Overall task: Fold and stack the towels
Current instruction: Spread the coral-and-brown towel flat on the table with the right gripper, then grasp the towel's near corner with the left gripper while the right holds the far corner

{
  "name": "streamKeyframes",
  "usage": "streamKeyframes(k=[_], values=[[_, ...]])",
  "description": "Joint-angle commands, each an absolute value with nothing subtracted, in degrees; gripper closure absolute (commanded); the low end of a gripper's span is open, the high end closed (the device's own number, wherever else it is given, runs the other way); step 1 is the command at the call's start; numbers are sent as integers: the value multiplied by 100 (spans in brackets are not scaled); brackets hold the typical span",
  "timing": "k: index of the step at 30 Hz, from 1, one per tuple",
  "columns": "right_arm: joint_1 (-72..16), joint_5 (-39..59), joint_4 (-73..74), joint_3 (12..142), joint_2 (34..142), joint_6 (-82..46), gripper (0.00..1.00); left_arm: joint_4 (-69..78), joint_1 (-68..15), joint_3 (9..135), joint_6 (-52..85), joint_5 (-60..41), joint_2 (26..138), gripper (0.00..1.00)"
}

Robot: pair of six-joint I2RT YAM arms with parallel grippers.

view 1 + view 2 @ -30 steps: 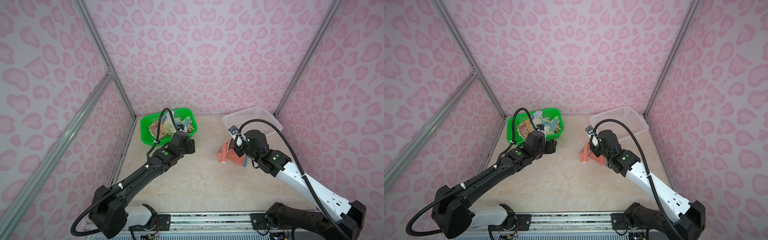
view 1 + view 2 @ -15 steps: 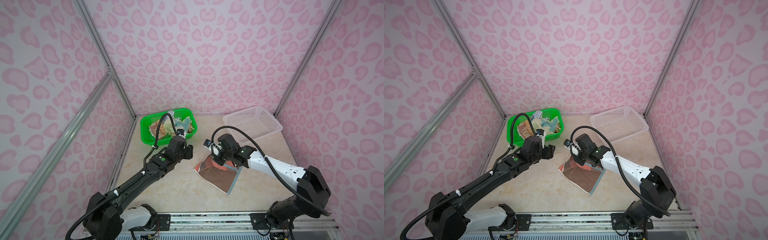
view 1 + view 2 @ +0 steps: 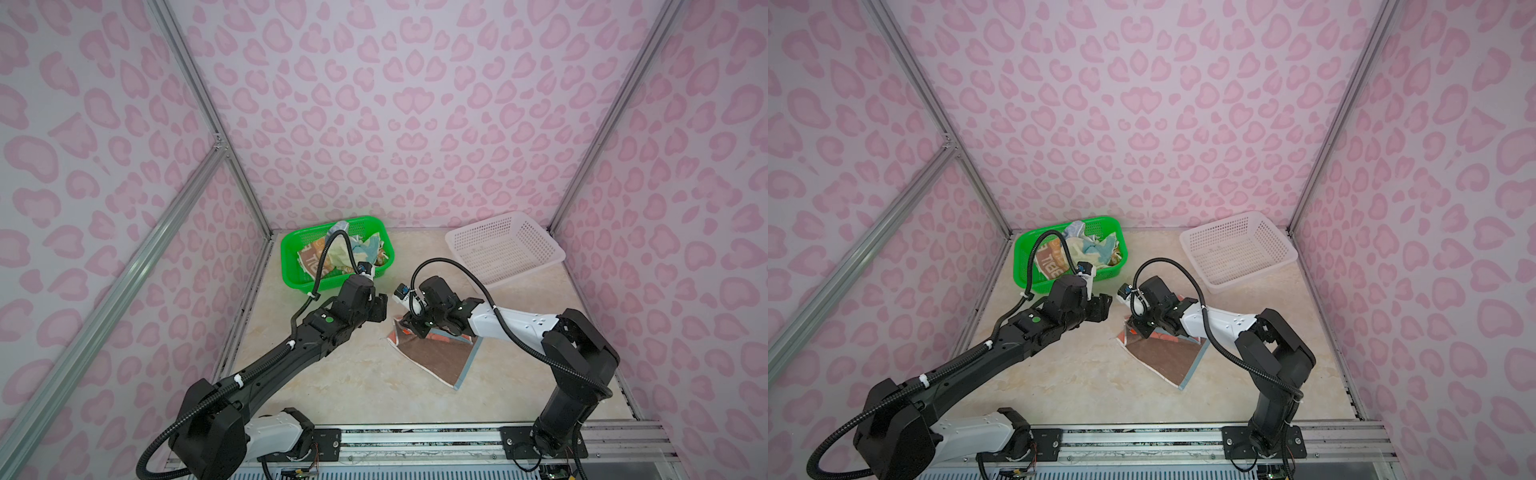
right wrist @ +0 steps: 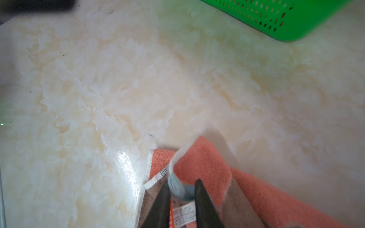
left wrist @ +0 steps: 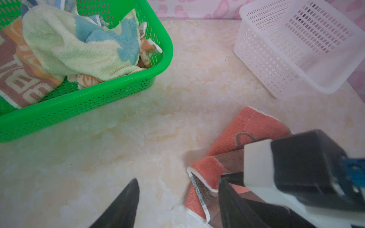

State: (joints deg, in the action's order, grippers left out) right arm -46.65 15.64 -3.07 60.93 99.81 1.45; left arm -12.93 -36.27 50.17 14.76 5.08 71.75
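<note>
The towel (image 3: 440,357) now being worked, brown on one face and coral on the other with a pale blue hem, lies on the table (image 3: 353,374) just in front of the green basket (image 3: 332,284) and to its right. Its far corner is doubled over, coral side up, while the near part lies flat and brown, so the fold looks only begun, with the edges not yet squared.

The right gripper (image 4: 182,183) is down on that turned corner. Its fingers stand a little apart with the blue hem between them, but I cannot tell whether they pinch the cloth or only bracket it. The left gripper (image 5: 178,181) hangs just beside the same corner, on the green basket's side of it, with its fingers well apart and nothing between them.

Inside the green basket the rest sit in a loose heap: a pale yellow towel (image 5: 65,45) with blue patches on top, a striped towel (image 5: 17,79) with white letters under it, and an orange-and-white towel (image 5: 87,80) tucked at the front wall. None of these is folded.

The white basket (image 3: 498,249), further right of the green basket, holds nothing. No stack exists anywhere, so I judge the task to be at an early stage, with every towel still to be folded and stacked.
</note>
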Motion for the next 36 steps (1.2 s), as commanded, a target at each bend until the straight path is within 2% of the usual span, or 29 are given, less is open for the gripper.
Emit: streamKeyframes(k=[1, 7, 16, 22, 28, 36], values=[[-4676, 1743, -43, 6020, 9938, -141, 64, -1243, -3621, 5077, 1317, 560, 7224, 34], [-4544, 1167, -172, 5784, 9257, -94, 51, -1524, -3623, 5179, 936, 519, 7322, 34], [-4030, 367, -825, 5325, 8341, -17, 51, -2801, -4171, 5789, -435, 1069, 7777, 34], [-3873, -135, -611, 4607, 7633, -173, 51, -2114, -4521, 5059, -1672, 1396, 7799, 33], [-3779, -224, -518, 4181, 7192, -194, 51, -1716, -4641, 4619, -2599, 1145, 7985, 34], [-3718, -270, -497, 3834, 6851, -210, 51, -1752, -4881, 4684, -2950, 1133, 8517, 35]])
